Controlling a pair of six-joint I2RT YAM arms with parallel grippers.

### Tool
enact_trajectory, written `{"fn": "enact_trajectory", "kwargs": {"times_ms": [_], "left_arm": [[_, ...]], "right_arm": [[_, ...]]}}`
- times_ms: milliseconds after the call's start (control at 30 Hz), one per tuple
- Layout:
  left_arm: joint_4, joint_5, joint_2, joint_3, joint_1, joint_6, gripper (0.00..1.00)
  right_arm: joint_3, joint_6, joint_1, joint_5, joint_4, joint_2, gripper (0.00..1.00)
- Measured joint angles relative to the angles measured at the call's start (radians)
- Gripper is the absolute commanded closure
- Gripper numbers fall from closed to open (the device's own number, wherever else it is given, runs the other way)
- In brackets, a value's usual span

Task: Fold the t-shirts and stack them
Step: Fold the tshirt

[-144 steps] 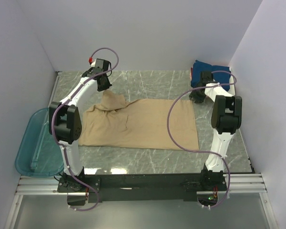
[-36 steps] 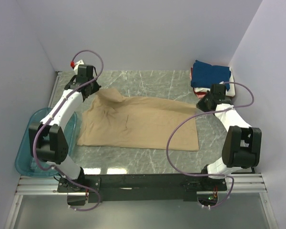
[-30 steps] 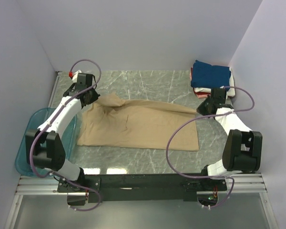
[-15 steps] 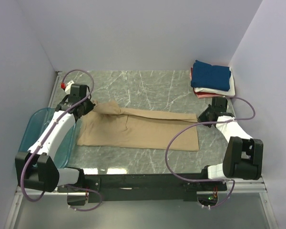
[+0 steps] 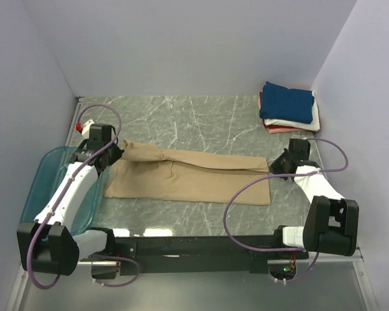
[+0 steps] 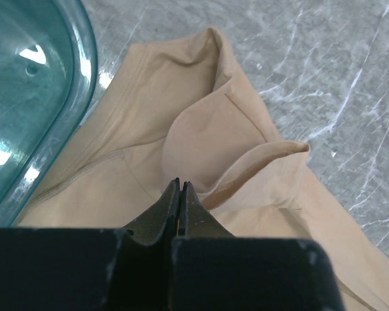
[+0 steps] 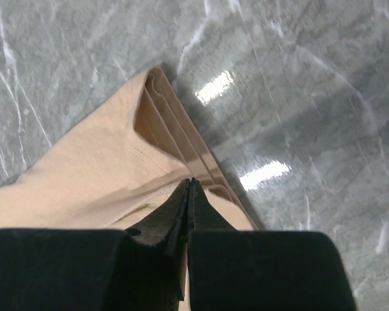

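Observation:
The tan t-shirt [image 5: 188, 178] lies across the middle of the table, its far half folded toward the near edge. My left gripper [image 5: 117, 153] is shut on the shirt's far-left corner; in the left wrist view [image 6: 180, 183] its jaws pinch the tan cloth [image 6: 181, 116]. My right gripper [image 5: 277, 167] is shut on the shirt's far-right corner; in the right wrist view [image 7: 190, 182] its jaws pinch the layered hem [image 7: 123, 162]. A stack of folded t-shirts, navy [image 5: 287, 102] on top with white and pinkish red under it, sits at the far right.
A translucent teal tub [image 5: 48, 188] stands at the table's left edge, under my left arm, and shows in the left wrist view [image 6: 26, 91]. Grey marble table [image 5: 201, 116]. White walls close in on the left, the back and the right.
Both grippers have pulled the shirt's far edge toward the near edge, folding the shirt into a narrower band. Both arms have drawn back toward their bases.

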Motion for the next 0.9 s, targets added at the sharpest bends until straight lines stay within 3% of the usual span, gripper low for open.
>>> {"fn": "enact_trajectory", "kwargs": {"times_ms": [433, 900], "left_arm": [[0.034, 0.058, -0.061, -0.166, 0.009, -0.031, 1.0], [0.039, 0.066, -0.146, -0.204, 0.01, -0.056, 1.0]], "right_arm": [[-0.077, -0.001, -0.001, -0.013, 0.016, -0.041, 1.0], [-0.098, -0.001, -0.003, -0.027, 0.017, -0.097, 1.0]]}}
